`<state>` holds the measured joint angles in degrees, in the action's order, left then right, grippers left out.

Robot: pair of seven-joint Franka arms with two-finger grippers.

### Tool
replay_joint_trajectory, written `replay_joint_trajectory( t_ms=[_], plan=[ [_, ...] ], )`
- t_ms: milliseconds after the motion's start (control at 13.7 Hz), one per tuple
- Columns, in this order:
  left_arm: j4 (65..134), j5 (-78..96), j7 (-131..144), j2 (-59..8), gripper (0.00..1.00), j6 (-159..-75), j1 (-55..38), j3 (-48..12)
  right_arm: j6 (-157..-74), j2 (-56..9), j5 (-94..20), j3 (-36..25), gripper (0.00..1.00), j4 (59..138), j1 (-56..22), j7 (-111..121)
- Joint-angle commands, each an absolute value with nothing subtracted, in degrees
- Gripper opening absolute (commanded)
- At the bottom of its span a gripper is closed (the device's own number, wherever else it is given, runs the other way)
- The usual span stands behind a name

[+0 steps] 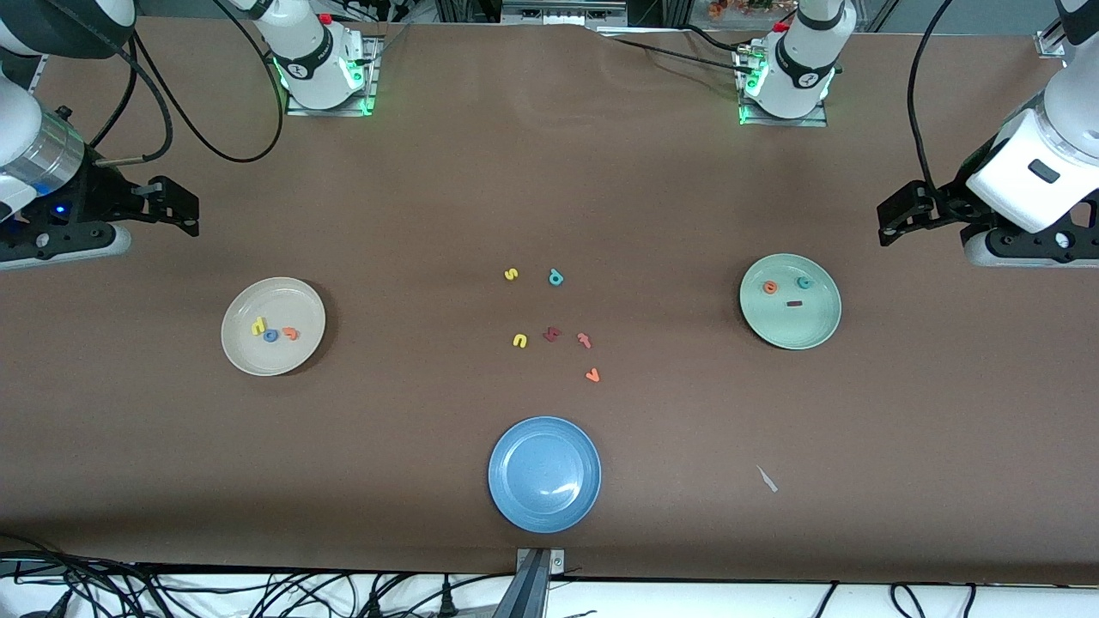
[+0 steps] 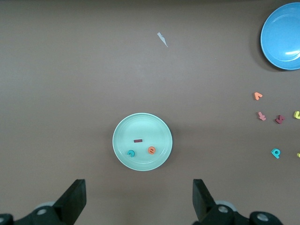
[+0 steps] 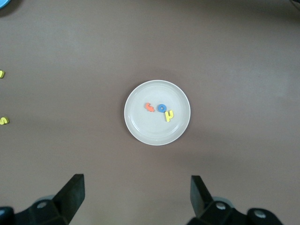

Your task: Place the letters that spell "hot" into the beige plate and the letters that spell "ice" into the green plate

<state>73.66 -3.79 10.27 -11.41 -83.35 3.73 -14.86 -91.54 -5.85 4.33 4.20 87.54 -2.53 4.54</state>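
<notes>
front view, looking down on a brown table: you see the beige plate toward the right arm's end, holding the yellow "h", the blue "o" and the orange "t", set close together in a row. toward the left arm's end sits the green plate, holding the orange "e", the teal "c" and the dark red "i", each apart from the others.

between the two plates, on the bare table, lie the leftover letters: a yellow "s", a teal "p", a yellow "u", a dark red letter, a pinkish-red "f" and an orange "v". nearer to the camera than these sits the blue plate, with nothing in it.

your right gripper hangs high above the table beside the beige plate, fingers spread wide and holding nothing. your left gripper hangs high beside the green plate, fingers likewise wide apart and empty.
</notes>
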Motion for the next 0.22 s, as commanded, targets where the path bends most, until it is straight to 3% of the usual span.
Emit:
replay_joint_trajectory(
  t_ms=[0,146],
  plan=[
    [74.36,-3.43,10.02,-10.55,1.00,-83.67,2.73,-14.24,-90.35,-6.24,3.69,4.31,1.00,86.48,-2.55,4.48],
    [74.36,-3.34,10.11,-10.63,1.00,-83.67,2.81,-14.24,-90.35,-6.24,3.69,4.31,1.00,86.48,-2.55,4.48]
  ],
)
